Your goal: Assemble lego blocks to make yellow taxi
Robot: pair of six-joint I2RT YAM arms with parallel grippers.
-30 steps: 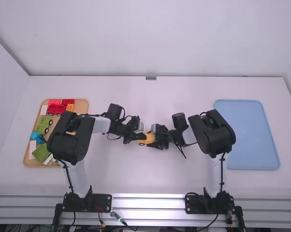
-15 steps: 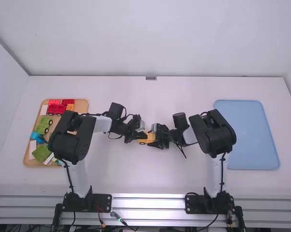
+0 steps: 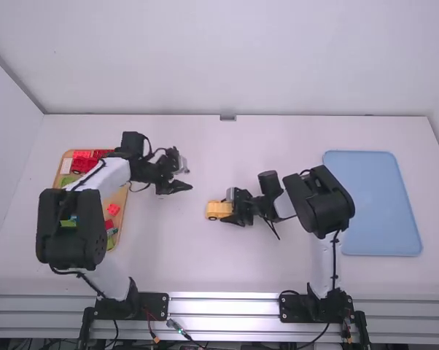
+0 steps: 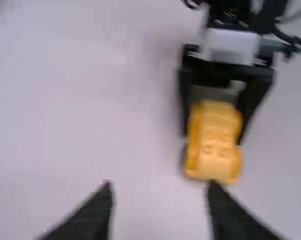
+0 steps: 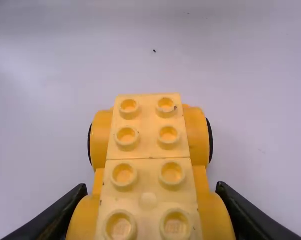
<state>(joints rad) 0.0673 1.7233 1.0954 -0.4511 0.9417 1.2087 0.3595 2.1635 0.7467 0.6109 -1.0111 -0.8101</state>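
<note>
Clamps a boxy yellow plastic block car (image 5: 148, 172), paler along its studded top, in right hand (image 3: 227, 211); holds left hand (image 3: 189, 177) wide apart, empty.

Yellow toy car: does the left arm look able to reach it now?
Probably yes: the left end effector is open, with bare table towards the yellow toy car, though the right end effector grips its far end.
</note>
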